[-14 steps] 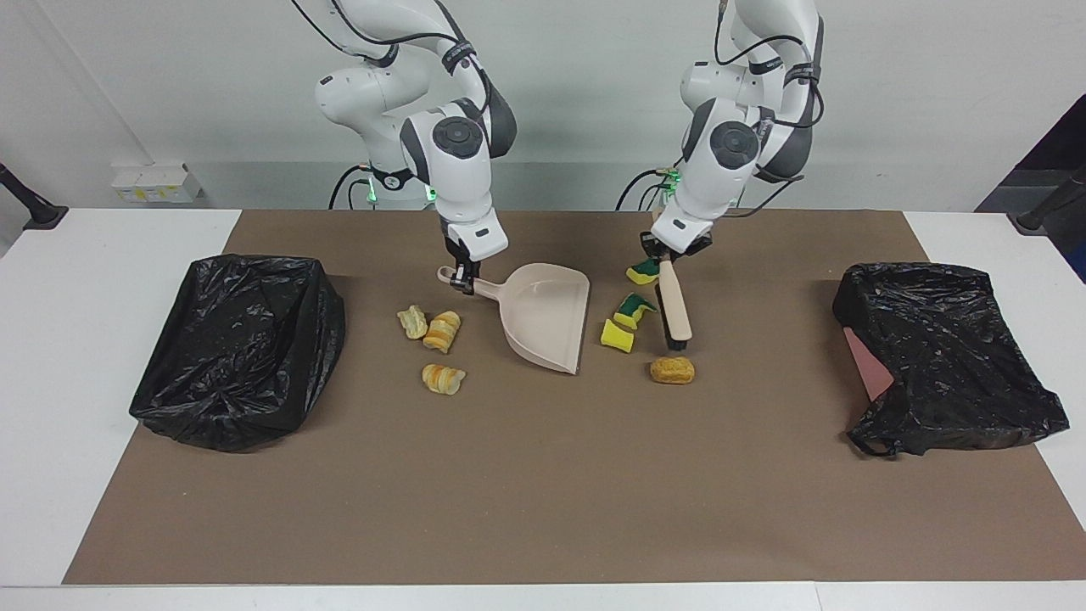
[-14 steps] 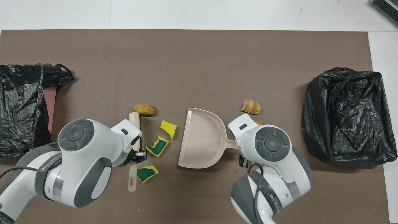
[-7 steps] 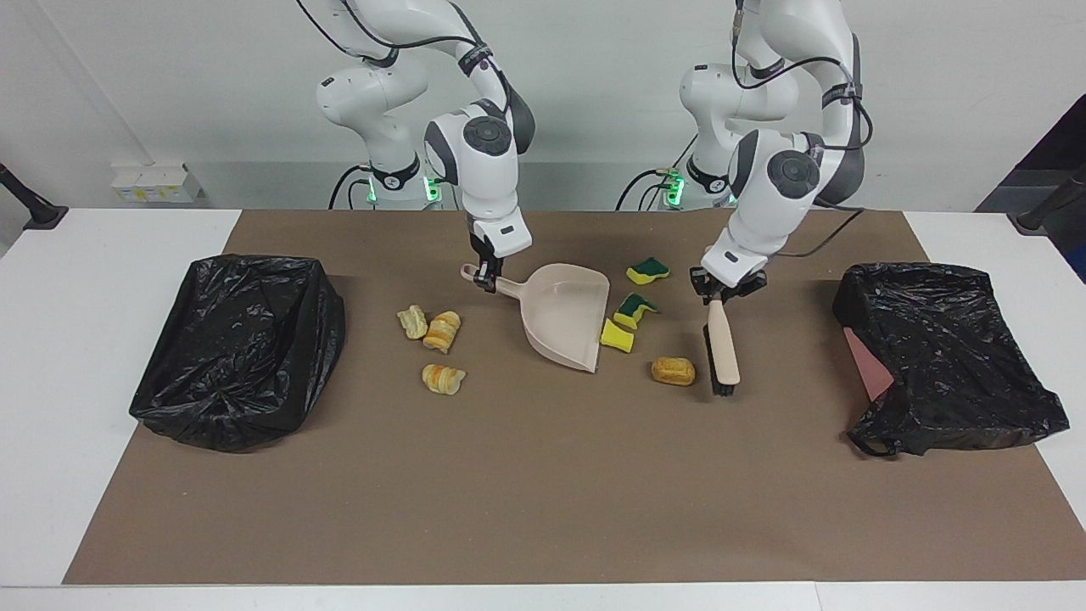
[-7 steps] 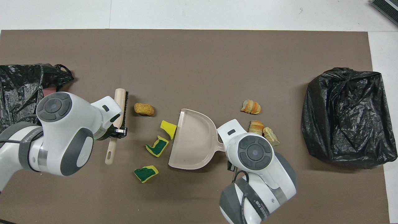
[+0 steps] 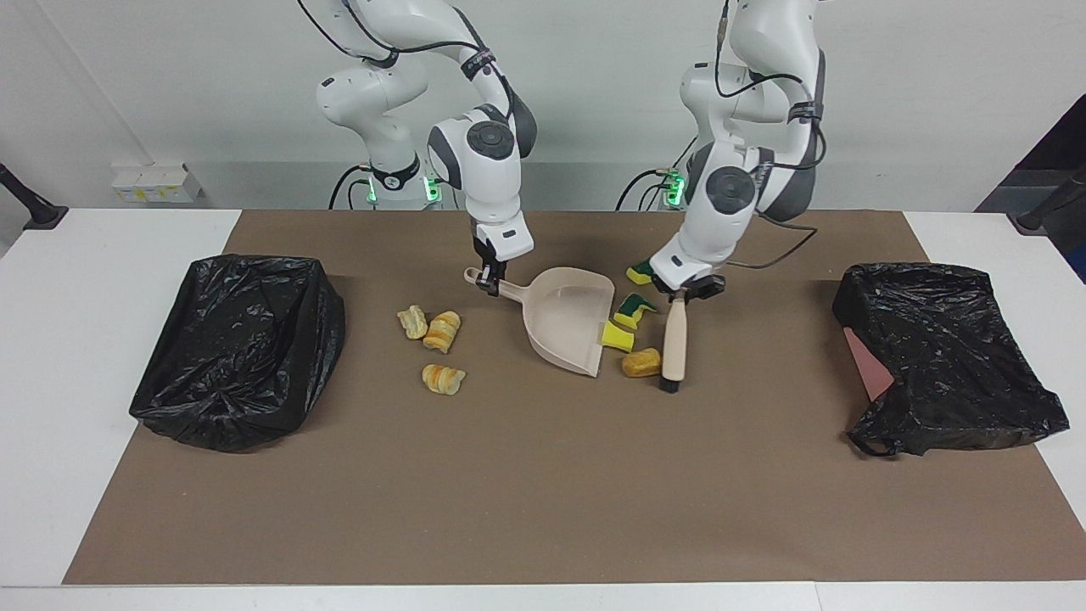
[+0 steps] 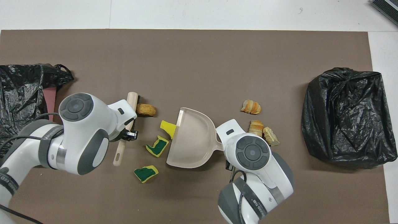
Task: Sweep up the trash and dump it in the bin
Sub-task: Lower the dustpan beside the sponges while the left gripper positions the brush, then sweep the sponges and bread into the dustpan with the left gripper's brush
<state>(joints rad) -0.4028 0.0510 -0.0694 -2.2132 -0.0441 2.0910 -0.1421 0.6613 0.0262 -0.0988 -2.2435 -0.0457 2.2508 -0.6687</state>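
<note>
My right gripper point(image 5: 489, 284) is shut on the handle of the beige dustpan point(image 5: 567, 327), which rests on the brown mat. My left gripper point(image 5: 681, 294) is shut on the handle of the beige brush point(image 5: 675, 339), bristles down. A golden-brown lump point(image 5: 641, 362) lies against the brush head, between it and the pan. A yellow sponge bit point(image 5: 618, 336) touches the pan's lip. Two green-and-yellow sponge bits point(image 6: 157, 146) point(image 6: 145, 173) lie nearer the robots. Three striped bread pieces point(image 5: 443, 330) sit beside the pan's handle, toward the right arm's end.
A bin lined with a black bag point(image 5: 242, 348) stands at the right arm's end of the mat. Another black-bagged bin point(image 5: 942, 356) stands at the left arm's end. The mat's strip farthest from the robots point(image 5: 543, 492) holds nothing.
My left gripper swung the brush back toward the dustpan, pushing the golden-brown lump closer to the pan. The dustpan edged up to the yellow sponge bit.
</note>
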